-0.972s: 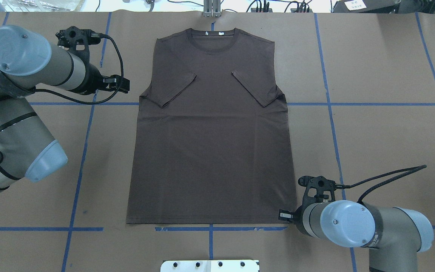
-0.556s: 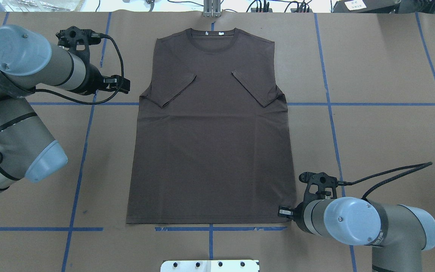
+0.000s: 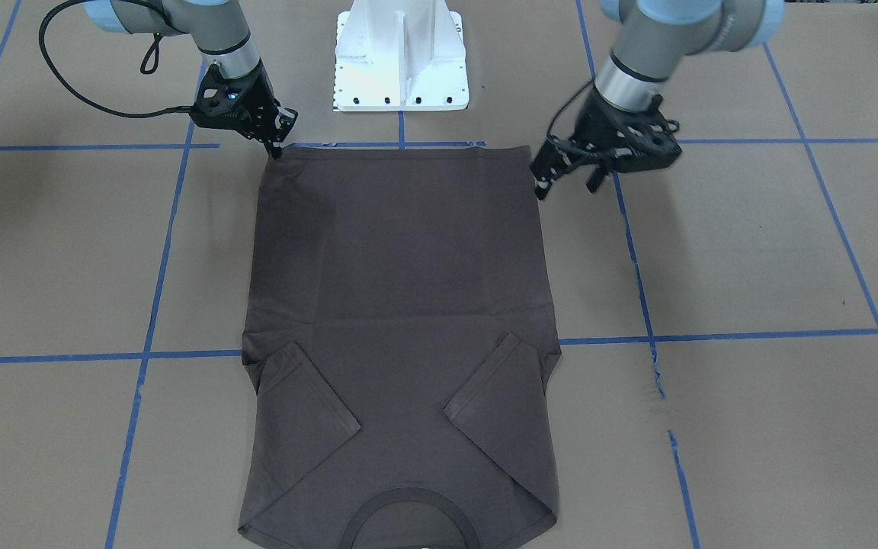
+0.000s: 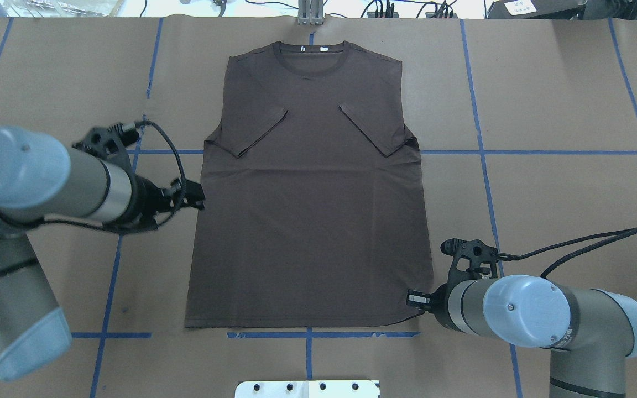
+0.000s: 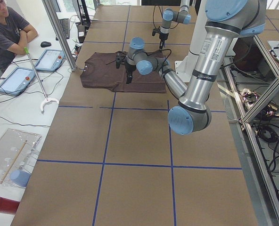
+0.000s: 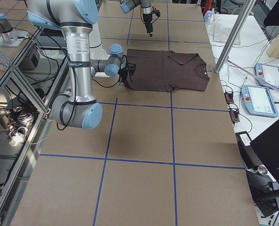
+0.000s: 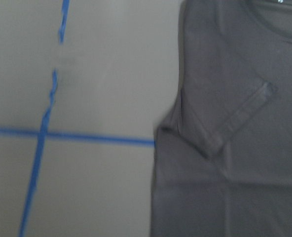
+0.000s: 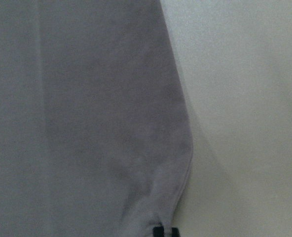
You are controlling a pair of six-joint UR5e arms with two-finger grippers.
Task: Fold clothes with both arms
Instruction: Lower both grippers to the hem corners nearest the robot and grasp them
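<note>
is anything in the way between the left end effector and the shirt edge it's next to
Nothing visible. The left end effector sits just off the near side edge of the T-shirt, with only the bare brown paper of the table beside it and no other object between them.

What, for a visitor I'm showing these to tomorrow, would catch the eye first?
A dark brown T-shirt lies flat mid-table on brown paper gridded with blue tape, both sleeves folded in over the chest. The right gripper pinches the hem corner on its side, which puckers up. The left gripper hangs open beside the opposite side edge.
</note>
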